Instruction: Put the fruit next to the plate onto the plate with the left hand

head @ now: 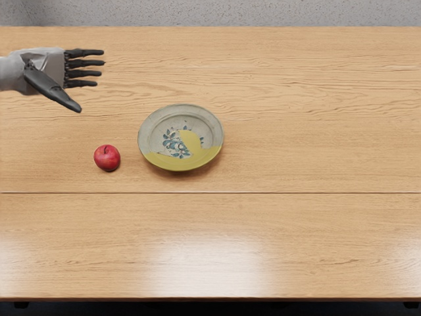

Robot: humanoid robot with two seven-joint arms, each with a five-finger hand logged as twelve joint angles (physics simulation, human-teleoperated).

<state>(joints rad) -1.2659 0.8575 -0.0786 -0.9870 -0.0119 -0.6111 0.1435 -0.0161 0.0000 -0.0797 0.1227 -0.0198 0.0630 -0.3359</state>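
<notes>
wooden table (296, 217) holds one red apple (106, 157) beside one plate (150, 125); left robot hand (62, 69) hovers released, fingers spread.

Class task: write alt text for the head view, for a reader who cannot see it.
A red apple lies on a wooden table, just left of a round plate with a leaf pattern and a yellow patch, not touching it. The robot's left hand hovers at the upper left, fingers spread, holding nothing.
</notes>
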